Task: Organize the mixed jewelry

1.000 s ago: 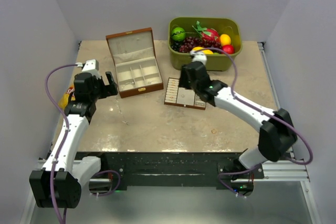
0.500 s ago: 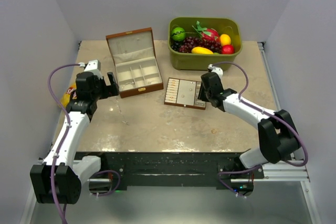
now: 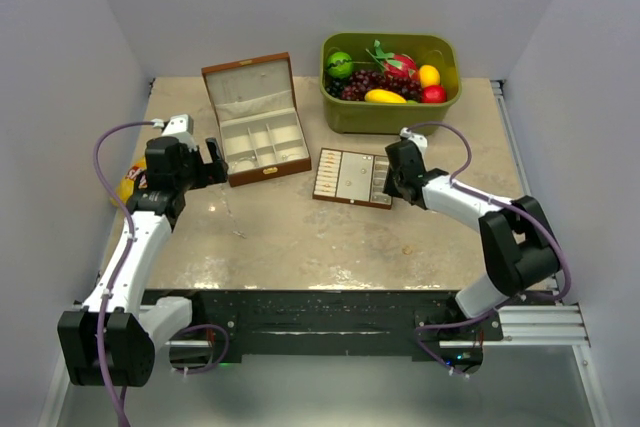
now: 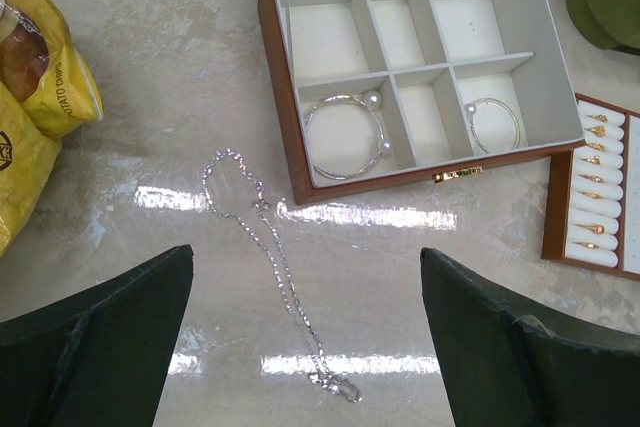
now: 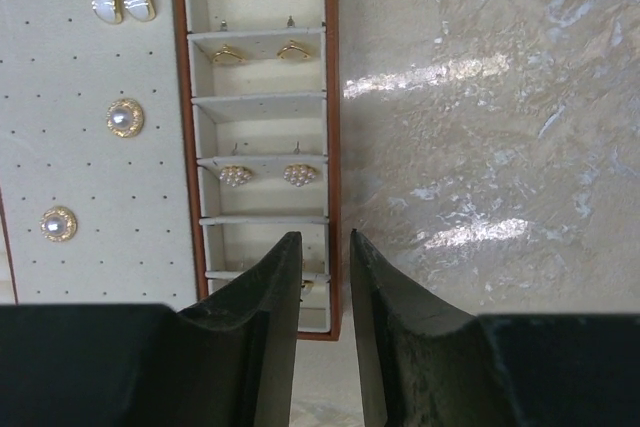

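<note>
A fine silver chain (image 4: 268, 247) lies loose on the table in front of the brown wooden box (image 4: 277, 77). Two wire hoops (image 4: 345, 137) (image 4: 492, 125) rest in the box's front compartments. My left gripper (image 4: 306, 250) hangs wide open above the chain with nothing between its fingers; in the top view it (image 3: 213, 162) is just left of the box (image 3: 255, 127). The brown-edged cream tray (image 5: 334, 147) carries small gold and pearl earrings (image 5: 125, 118). My right gripper (image 5: 322, 237) is narrowed to a slim gap, its jaws astride the tray's right rim at the near corner, and holds nothing.
A green bin of toy fruit (image 3: 345, 112) stands at the back. A yellow chips bag (image 4: 40, 97) lies at the left table edge. The tray (image 3: 352, 178) sits mid-table, just right of the box.
My right arm drew back from over the tray to its right edge, and its jaws narrowed. The left arm barely moved.
</note>
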Action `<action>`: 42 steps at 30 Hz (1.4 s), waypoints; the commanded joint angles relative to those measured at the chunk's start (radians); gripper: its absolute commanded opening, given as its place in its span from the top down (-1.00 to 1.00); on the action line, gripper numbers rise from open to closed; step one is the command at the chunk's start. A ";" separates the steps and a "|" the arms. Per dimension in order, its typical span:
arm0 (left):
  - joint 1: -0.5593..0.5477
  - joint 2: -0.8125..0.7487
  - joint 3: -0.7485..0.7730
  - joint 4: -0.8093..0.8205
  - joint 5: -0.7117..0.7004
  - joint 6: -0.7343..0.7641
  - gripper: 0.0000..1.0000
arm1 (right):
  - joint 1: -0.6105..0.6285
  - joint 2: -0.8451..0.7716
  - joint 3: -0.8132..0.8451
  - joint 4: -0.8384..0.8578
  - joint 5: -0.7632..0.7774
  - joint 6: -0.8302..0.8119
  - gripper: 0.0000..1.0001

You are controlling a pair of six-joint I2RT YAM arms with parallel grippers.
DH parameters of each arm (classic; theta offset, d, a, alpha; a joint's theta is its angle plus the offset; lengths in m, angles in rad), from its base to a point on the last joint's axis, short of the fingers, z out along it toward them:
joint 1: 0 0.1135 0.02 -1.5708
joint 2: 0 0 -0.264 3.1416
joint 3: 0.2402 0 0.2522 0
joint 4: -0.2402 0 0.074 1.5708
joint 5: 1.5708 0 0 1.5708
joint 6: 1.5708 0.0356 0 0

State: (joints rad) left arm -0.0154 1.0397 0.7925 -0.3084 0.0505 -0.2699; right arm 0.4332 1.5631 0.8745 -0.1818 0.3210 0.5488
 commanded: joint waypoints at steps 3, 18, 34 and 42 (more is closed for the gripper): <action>0.000 0.005 0.011 0.034 0.023 0.000 -1.00 | -0.013 0.012 -0.020 0.058 -0.025 -0.012 0.42; -0.001 0.006 0.013 0.032 0.028 0.001 -1.00 | -0.021 0.031 -0.043 0.062 -0.048 -0.029 0.53; -0.001 -0.001 0.011 0.032 0.031 -0.002 -1.00 | -0.024 -0.005 -0.048 -0.030 -0.062 -0.066 0.88; 0.000 -0.015 0.007 0.031 0.034 -0.002 -1.00 | -0.031 -0.012 -0.051 -0.081 -0.026 -0.035 0.88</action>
State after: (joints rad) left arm -0.0154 1.0466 0.7925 -0.3080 0.0677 -0.2699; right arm 0.4145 1.5806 0.8398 -0.1654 0.2707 0.5091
